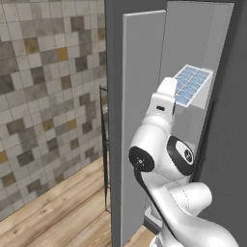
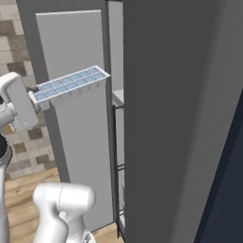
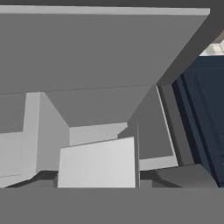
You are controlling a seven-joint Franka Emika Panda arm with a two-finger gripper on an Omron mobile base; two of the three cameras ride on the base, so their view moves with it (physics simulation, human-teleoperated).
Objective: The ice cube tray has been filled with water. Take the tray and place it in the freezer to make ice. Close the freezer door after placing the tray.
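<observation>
The ice cube tray [image 1: 192, 84] [image 2: 71, 84] is white, and its two rows of cells show pale blue water [image 2: 88, 77]. It hangs level in the air at about the arm's top height. My gripper [image 2: 37, 95] is shut on the tray's near short end, and the tray sticks out from it toward the freezer [image 2: 180, 118]. The freezer door [image 1: 142, 120] [image 2: 76, 142] stands open with its lighter grey inner face toward me. In the left base view the tray is in front of the pale grey interior [image 1: 193, 43]. In the hand view, pale shelves [image 3: 96, 105] lie ahead.
A dark wire rack [image 1: 104, 144] [image 2: 116, 166] runs down beside the open door. Mosaic wall tiles [image 1: 43, 96] and a wood floor [image 1: 62, 212] lie to the left. A navy cabinet [image 2: 228, 190] [image 3: 205, 100] stands right of the freezer.
</observation>
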